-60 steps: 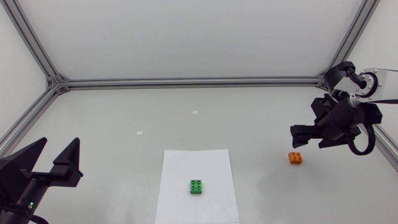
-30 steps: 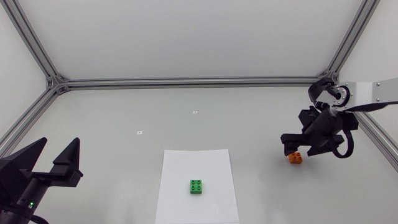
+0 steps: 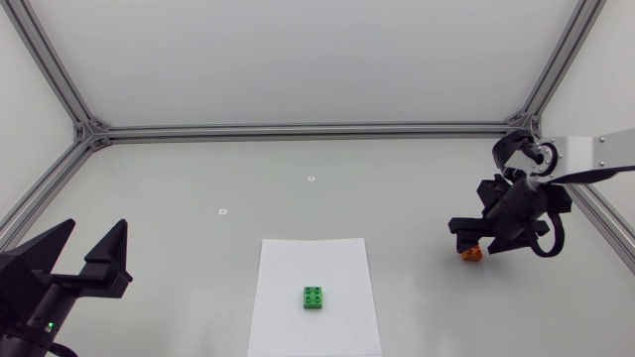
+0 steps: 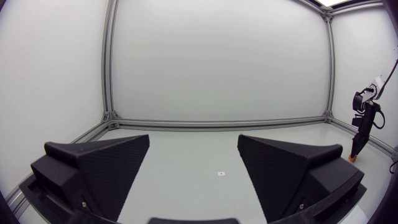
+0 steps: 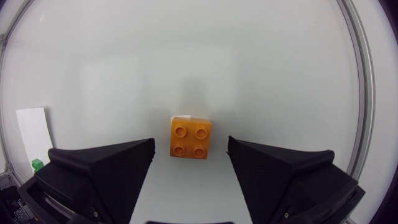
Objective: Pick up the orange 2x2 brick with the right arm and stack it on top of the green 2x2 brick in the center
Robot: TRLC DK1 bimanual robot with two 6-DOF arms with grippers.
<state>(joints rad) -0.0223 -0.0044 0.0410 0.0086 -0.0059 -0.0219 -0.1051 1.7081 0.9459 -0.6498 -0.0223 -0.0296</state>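
At table [image 3: 198,178] left, one left arm [image 3: 45,288] rests, jaws open. Centre: one green brick [image 3: 315,297] on one white sheet [image 3: 314,260]. Right: one orange brick [image 5: 190,139] lies on the table between the open, non-contacting jaws of one right arm [image 3: 521,210].

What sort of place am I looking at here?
Probably a robotics test lab: a table boxed by a metal frame, a robot's left arm and right arm, plus an orange brick and green brick to practise on.
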